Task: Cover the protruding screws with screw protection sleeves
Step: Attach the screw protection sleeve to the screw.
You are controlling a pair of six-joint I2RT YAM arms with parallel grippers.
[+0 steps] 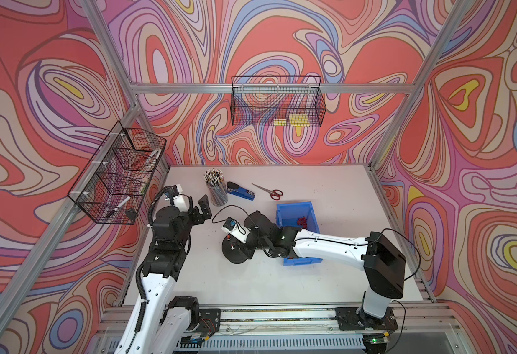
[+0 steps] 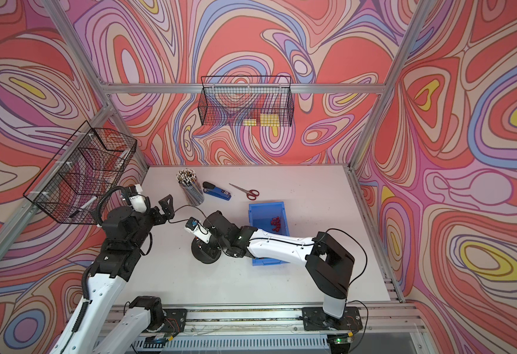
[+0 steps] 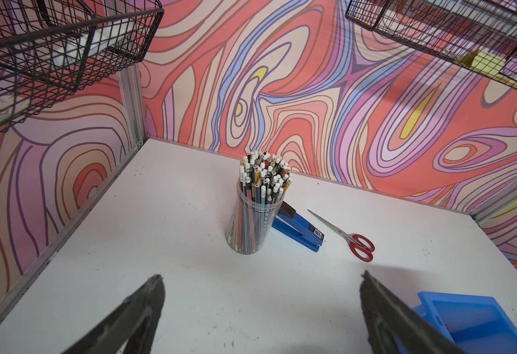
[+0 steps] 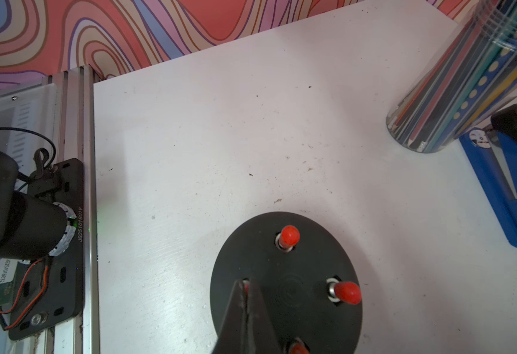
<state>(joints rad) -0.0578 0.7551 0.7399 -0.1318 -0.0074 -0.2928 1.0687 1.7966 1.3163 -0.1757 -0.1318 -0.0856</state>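
The right gripper, jaws together, hangs over a black base whose screws wear red sleeves.

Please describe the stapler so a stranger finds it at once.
On the white table, look near the back wall for the clear pencil jar. The stapler lies between that jar and the scissors; it is blue with a black top.

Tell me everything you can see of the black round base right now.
The black round base is a flat, matte, plastic-looking disc lying on the white table. Three of its studs wear red sleeves; silvery metal shows under two. The shut right gripper is at the fourth stud, where a sliver of red shows.
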